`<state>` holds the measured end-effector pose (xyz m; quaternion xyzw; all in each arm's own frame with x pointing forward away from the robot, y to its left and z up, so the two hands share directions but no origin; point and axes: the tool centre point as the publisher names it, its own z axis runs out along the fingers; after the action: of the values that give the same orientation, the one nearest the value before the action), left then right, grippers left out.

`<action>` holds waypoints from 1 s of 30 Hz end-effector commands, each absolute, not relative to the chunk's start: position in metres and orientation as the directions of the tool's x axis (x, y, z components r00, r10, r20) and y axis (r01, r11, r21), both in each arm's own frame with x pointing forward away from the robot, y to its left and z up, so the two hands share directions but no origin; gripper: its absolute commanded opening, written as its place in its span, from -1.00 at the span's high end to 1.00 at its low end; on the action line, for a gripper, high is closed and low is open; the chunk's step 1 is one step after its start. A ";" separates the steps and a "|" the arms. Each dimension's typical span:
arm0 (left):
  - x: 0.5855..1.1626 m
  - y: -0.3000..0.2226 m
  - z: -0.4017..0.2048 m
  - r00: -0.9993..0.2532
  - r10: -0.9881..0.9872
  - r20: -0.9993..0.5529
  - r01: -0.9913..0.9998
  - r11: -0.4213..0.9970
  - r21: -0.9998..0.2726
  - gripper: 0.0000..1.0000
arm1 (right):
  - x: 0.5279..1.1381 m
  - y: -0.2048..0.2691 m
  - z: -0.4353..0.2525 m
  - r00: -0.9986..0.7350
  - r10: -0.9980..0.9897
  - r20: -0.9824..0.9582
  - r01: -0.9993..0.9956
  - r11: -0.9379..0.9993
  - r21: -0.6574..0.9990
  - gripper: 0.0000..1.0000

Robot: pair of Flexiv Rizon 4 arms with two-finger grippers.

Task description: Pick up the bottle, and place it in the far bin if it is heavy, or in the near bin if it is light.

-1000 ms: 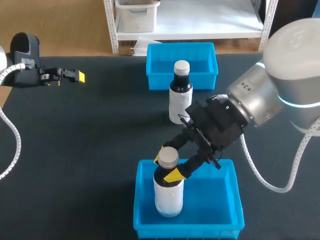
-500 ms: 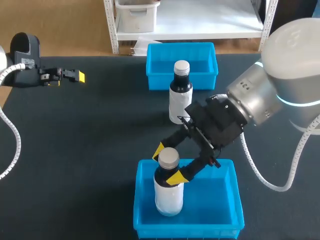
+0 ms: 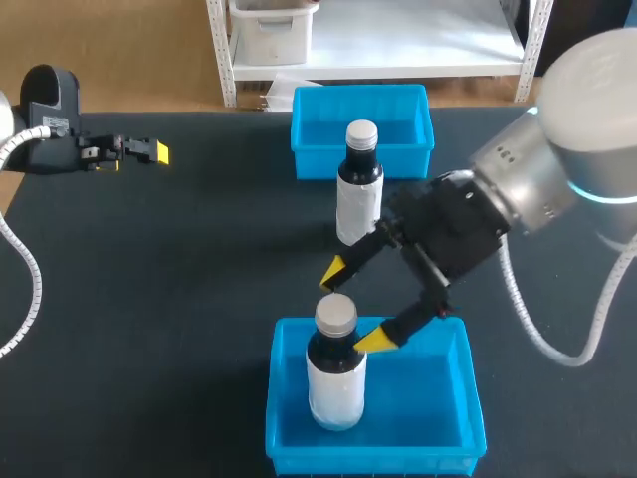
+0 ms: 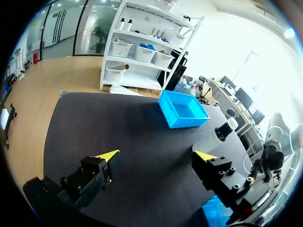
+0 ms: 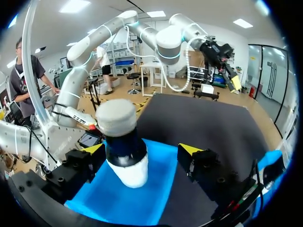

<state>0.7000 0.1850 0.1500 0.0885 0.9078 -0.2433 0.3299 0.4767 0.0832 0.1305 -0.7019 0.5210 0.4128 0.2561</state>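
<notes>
Desk surface is black and matt. At its front edge sits the near bin, at its back edge the far bin. A second bottle stands upright just before the far bin. The bottle stands upright inside the near bin, toward its left wall.

Above that bin hangs the right gripper, fingers spread wide. One tip is clear of the cap and the other is just beside the bottle's shoulder, where contact is hard to make out. The left gripper hovers near the back left edge, well apart from both bins, fingers wide and holding nothing.

A finger of the right gripper partly hides the second bottle's base.
</notes>
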 end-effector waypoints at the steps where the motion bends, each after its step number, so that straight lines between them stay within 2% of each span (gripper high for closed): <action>1: 0.700 0.185 0.150 -0.767 0.000 -0.642 0.321 0.866 -0.383 -1.00 | 0.485 0.053 0.138 0.111 -0.536 -0.837 -0.956 -0.287 0.057 -1.00; 8: 0.700 0.185 0.150 -0.767 0.000 -0.642 0.321 0.866 -0.383 -1.00 | 0.526 0.005 0.139 0.049 -0.574 -0.817 -0.988 -0.147 0.044 -1.00; 16: 0.700 0.185 0.150 -0.767 0.000 -0.642 0.321 0.866 -0.383 -1.00 | 0.585 -0.028 0.136 -0.024 -0.580 -0.814 -0.999 -0.007 0.035 -1.00; 30: 0.700 0.185 0.150 -0.767 0.000 -0.642 0.321 0.866 -0.383 -1.00 | 0.680 -0.048 0.125 -0.074 -0.594 -0.801 -0.997 0.075 0.036 -1.00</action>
<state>0.7000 0.1850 0.1500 0.0885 0.9078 -0.2433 0.3299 0.6547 -0.0527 0.1302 -0.5966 0.6663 0.3040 0.3282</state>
